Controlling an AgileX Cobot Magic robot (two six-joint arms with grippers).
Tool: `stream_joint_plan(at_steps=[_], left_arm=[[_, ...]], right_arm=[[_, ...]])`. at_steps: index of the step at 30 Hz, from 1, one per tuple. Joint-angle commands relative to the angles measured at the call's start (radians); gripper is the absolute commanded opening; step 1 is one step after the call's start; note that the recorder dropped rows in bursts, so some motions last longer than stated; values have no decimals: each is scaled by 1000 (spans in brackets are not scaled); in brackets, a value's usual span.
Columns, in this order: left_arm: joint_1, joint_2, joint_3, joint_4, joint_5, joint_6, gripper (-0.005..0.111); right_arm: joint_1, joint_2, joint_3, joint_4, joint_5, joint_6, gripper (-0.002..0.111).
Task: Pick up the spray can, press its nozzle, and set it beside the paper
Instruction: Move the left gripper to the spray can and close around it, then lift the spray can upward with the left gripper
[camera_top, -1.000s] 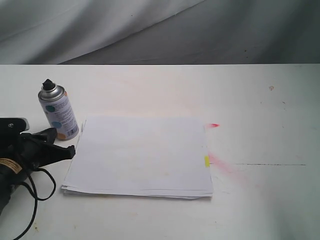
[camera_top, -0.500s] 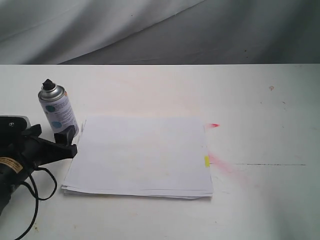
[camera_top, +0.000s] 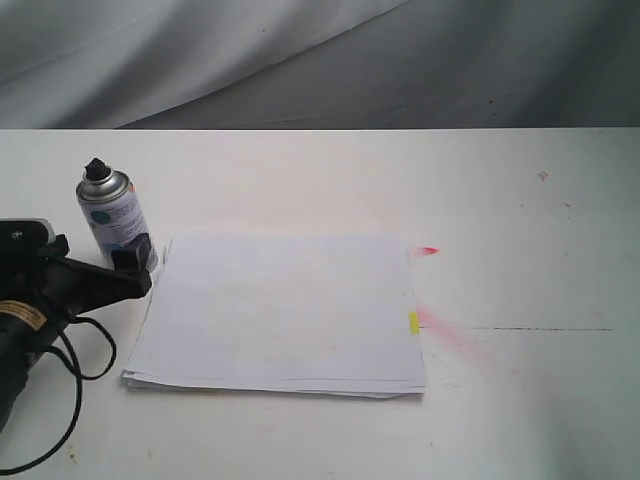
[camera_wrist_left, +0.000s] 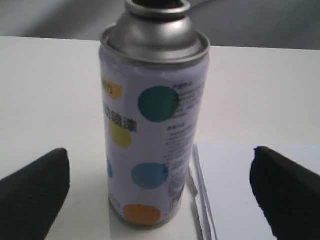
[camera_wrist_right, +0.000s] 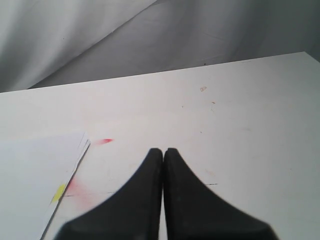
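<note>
Just beside paper (camera_top: 280, 310), spray can (camera_top: 112, 212) flanked by spread left gripper (camera_top: 135, 270), right gripper (camera_wrist_right: 163, 156) pressed together

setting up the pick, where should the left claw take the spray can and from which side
Take the spray can by its straight labelled wall at mid-height, below the domed shoulder and nozzle. It stands upright, so come in level from the side where the open left claw sits, one finger on each flank. The paper lies beside its base.
</note>
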Motion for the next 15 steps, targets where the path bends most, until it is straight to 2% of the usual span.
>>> stream_joint_plan(at_steps=[1, 15], left_arm=[[-7, 33, -60, -14, -7, -1, 91], [-7, 178, -217, -42, -11, -1, 91]], right_arm=[[4, -6, 4, -4, -1, -4, 0], [4, -6, 4, -4, -1, -4, 0]])
